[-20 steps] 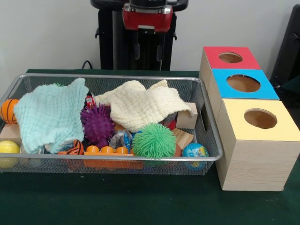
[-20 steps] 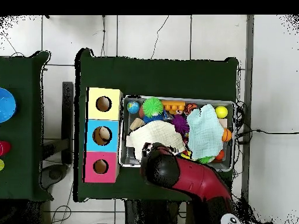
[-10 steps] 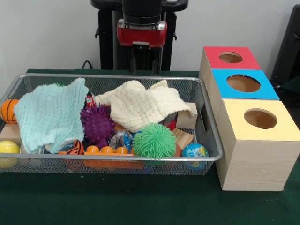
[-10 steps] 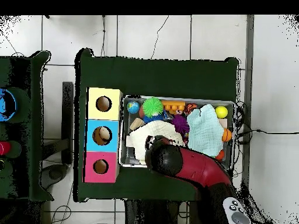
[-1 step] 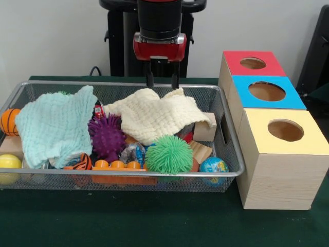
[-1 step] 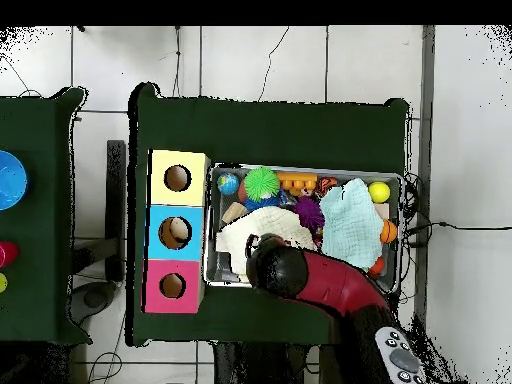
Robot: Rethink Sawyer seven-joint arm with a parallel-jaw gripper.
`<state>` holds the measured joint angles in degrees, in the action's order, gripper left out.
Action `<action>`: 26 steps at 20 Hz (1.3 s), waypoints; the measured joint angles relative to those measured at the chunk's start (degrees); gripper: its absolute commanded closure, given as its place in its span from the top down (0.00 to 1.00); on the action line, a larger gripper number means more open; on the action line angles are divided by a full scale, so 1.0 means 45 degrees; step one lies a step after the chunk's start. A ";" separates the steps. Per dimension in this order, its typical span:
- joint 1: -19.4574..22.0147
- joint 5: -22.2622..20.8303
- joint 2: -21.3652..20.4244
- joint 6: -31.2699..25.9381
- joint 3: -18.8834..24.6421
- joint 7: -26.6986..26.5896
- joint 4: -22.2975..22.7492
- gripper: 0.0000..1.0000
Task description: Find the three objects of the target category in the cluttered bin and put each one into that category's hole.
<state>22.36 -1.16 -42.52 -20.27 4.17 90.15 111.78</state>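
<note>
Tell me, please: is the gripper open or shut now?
Open. In the front view the gripper hangs just above the cream cloth with its two fingers apart and nothing between them.

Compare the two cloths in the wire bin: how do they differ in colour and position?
The mint cloth is pale green, the cream cloth pale yellow. In the front view the mint cloth lies at the bin's left end, the cream cloth nearer the boxes, directly under the open claw. Both are crumpled, waffle-textured and draped over toys.
</note>
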 measured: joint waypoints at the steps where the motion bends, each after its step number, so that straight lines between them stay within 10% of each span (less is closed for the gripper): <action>1: 0.0010 0.0000 0.0069 0.0000 0.0018 0.0000 -0.0013 1.00; 26: 0.1338 -0.0834 0.1709 0.0000 0.1222 0.0000 -0.1908 1.00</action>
<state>28.37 -4.92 -34.82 -20.27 9.67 90.15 103.19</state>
